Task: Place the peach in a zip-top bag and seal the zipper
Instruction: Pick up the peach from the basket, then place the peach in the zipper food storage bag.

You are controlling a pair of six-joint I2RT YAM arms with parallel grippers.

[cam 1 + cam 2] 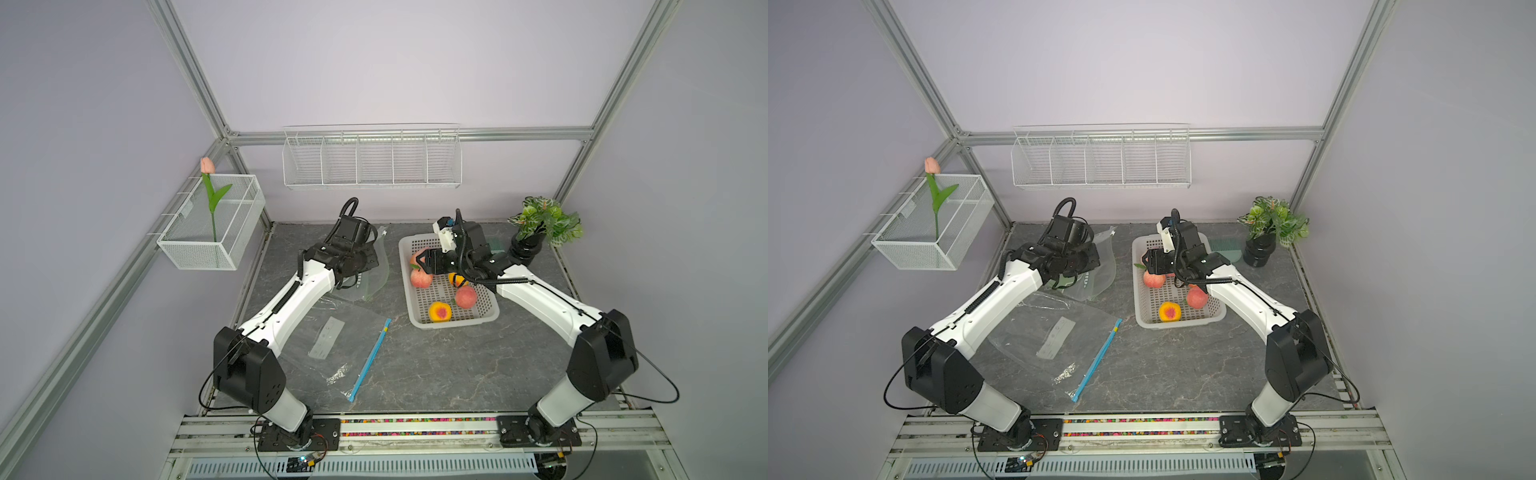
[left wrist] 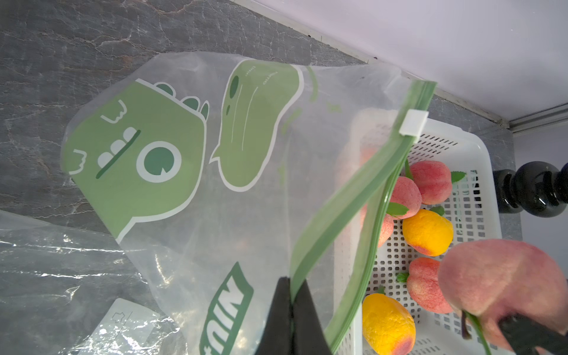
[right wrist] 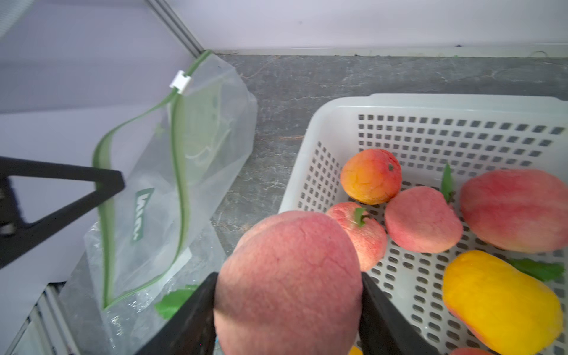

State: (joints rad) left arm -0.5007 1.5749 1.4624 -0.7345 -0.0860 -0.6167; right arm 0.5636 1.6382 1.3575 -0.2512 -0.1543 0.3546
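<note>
The table (image 1: 436,365) is carrying a basket (image 1: 457,324) of fruit toward its back right. The left gripper (image 2: 290,287) is pinching tight on the green rim of the bag (image 2: 246,138), which is hanging open just beside the basket with its mouth facing the fruit. The right gripper (image 3: 289,278) is grasping the peach (image 3: 285,239) between both fingers, holding it over the basket's side nearest the bag and not touching the bag. The white slider (image 2: 413,123) is sitting near the zipper's far end.
</note>
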